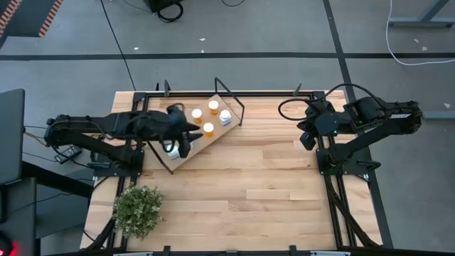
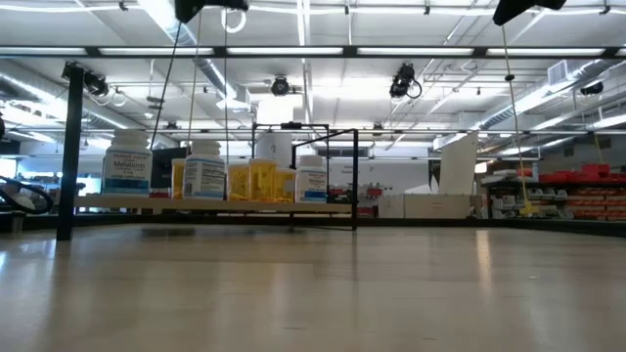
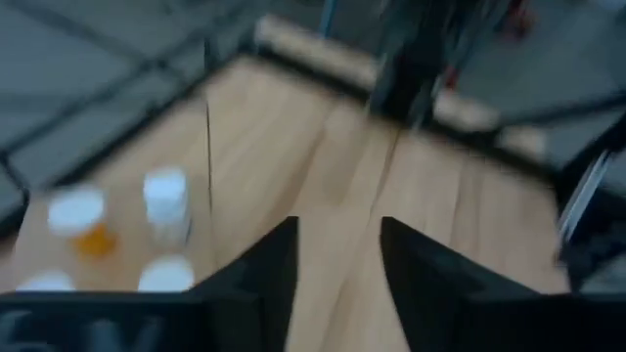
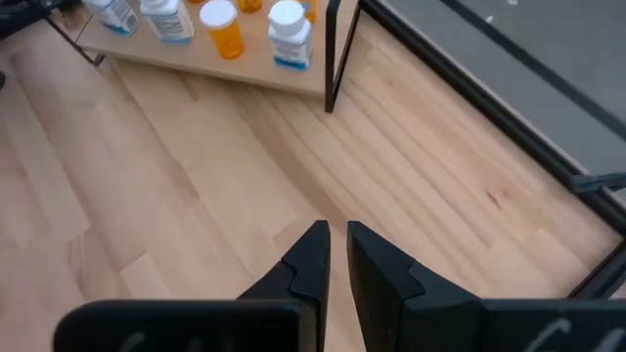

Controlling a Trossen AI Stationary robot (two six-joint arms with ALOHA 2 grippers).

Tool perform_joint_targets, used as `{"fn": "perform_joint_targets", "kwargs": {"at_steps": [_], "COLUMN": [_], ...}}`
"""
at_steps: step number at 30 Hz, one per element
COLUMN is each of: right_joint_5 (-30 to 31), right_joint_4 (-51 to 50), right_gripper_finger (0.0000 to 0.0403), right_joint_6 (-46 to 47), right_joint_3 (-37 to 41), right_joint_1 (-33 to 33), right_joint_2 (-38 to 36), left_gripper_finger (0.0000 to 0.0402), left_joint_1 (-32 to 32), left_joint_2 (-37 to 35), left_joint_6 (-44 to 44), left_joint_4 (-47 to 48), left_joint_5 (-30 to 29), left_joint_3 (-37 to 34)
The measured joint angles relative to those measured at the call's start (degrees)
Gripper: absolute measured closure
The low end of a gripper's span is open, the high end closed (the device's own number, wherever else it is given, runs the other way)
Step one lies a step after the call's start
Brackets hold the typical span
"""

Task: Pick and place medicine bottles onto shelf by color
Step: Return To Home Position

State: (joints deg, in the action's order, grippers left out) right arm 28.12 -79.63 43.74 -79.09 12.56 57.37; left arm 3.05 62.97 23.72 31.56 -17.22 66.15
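bottles [image 2: 204, 171] all up on shelf [image 1: 202, 144], job looks done | left fingers [image 3: 274, 264] spread, empty, over shelf's left end, high enough not to knock anything | right fingers [image 4: 308, 259] nearly shut, empty, parked at counter's [image 1: 270, 185] right edge, out of the way

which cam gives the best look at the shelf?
Low view: the shelf shows side-on, bottles lined along it, unblocked. High view: the left arm covers one end. Right wrist view: the front edge, cropped at the top. Left wrist view: just a corner.
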Motion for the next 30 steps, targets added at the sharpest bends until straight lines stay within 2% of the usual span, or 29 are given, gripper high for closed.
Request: {"fn": "perform_joint_targets", "kwargs": {"at_steps": [3,7,13,20,25,30], "right_joint_5": [-1.04,-1.80,-1.34,-0.49,-0.96,-2.78], "right_joint_4": [-0.56,-0.73,-0.92,-0.92,-0.97,-0.99], "right_gripper_finger": [0.0356,0.0356,0.0356,0.0356,0.0356,0.0356], "right_joint_6": [1.38,2.63,2.75,2.51,5.16,9.22], "right_joint_3": [0.00,0.00,0.00,0.00,0.00,0.00], "right_joint_1": [0.00,-0.02,-0.02,-0.04,-0.04,-0.04], "right_joint_2": [0.02,0.01,0.03,0.02,0.02,0.01], "left_gripper_finger": [0.0304,0.0387,0.0397,0.0398,0.0399,0.0399], "left_joint_1": [0.34,0.33,-1.82,-3.32,-3.32,-3.32], "left_joint_2": [-4.08,-12.85,-28.77,-42.18,-48.42,-55.90], "left_joint_6": [-0.35,-0.29,1.43,1.79,2.19,-0.27], "left_joint_4": [-6.77,-14.04,-39.89,-62.68,-72.12,-75.28], "left_joint_5": [-2.13,-1.97,7.66,7.45,6.43,6.18], "left_joint_3": [-4.05,-12.69,-28.55,-45.11,-53.30,-57.63]}}
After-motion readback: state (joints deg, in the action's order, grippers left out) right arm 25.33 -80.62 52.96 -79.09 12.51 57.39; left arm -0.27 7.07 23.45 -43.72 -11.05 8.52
